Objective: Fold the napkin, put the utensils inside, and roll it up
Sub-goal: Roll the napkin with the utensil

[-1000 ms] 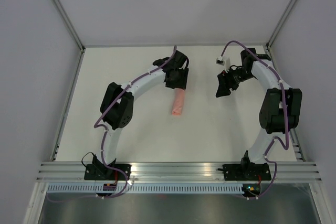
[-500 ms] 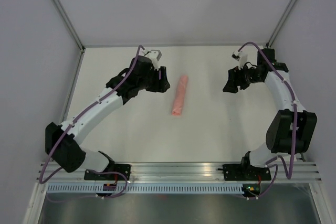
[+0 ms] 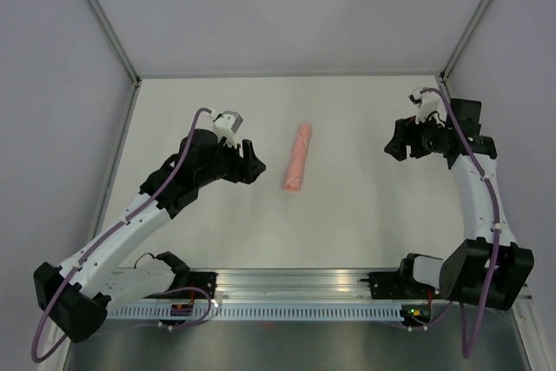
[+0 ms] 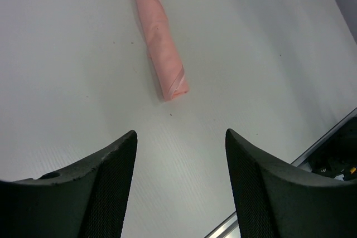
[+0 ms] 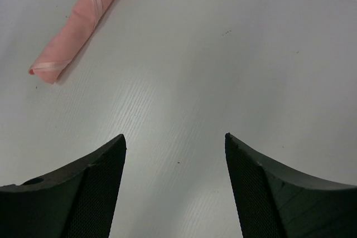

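Observation:
The napkin [image 3: 297, 157] lies rolled into a slim salmon-pink tube in the middle of the white table. It also shows in the left wrist view [image 4: 158, 37] and in the right wrist view [image 5: 78, 24]. No utensils are visible. My left gripper [image 3: 250, 168] is open and empty, to the left of the roll and apart from it. My right gripper [image 3: 396, 143] is open and empty, well to the right of the roll. In the wrist views both gripper gaps, left [image 4: 179, 137] and right [image 5: 174, 140], hold only bare table.
White walls with metal corner posts [image 3: 113, 41] enclose the table. An aluminium rail [image 3: 295, 282] runs along the near edge and shows in the left wrist view [image 4: 329, 137].
Both arms have pulled back from the roll: the left gripper moved left and toward the near edge, the right gripper moved right. The roll has stayed in place.

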Robot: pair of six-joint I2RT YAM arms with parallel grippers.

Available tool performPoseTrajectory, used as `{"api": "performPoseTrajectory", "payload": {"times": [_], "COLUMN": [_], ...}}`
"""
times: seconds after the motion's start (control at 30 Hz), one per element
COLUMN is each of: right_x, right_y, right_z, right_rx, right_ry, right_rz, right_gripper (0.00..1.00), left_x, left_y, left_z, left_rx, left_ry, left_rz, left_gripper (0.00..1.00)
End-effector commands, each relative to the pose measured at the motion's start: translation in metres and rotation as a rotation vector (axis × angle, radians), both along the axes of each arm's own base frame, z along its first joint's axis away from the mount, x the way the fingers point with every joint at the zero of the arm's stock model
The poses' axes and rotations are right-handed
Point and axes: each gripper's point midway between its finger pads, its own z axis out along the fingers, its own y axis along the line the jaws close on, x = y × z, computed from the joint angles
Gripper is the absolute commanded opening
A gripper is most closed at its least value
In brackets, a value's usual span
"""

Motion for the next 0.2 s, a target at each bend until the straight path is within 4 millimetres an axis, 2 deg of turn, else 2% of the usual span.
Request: {"api": "performPoseTrajectory", "payload": {"times": [0.0, 0.17], "right_x": [0.0070, 0.0077], "right_y": [-0.0107, -0.0086], "right_z": [0.0232, 0.0274], "right_rx": [-0.016, -0.002], "right_ry": [-0.090, -0.108], "right_rz": [-0.092, -0.093], "right_gripper": [0.77, 0.79], "left_x": [0.0018, 0.0023], "left_y": [-0.0006, -0.0009], "left_z": [0.0159, 0.0145], "left_rx": [-0.014, -0.014], "left_ry": [-0.089, -0.089], "left_rz": [-0.042, -0.045], "left_gripper": [0.70, 0.70]}}
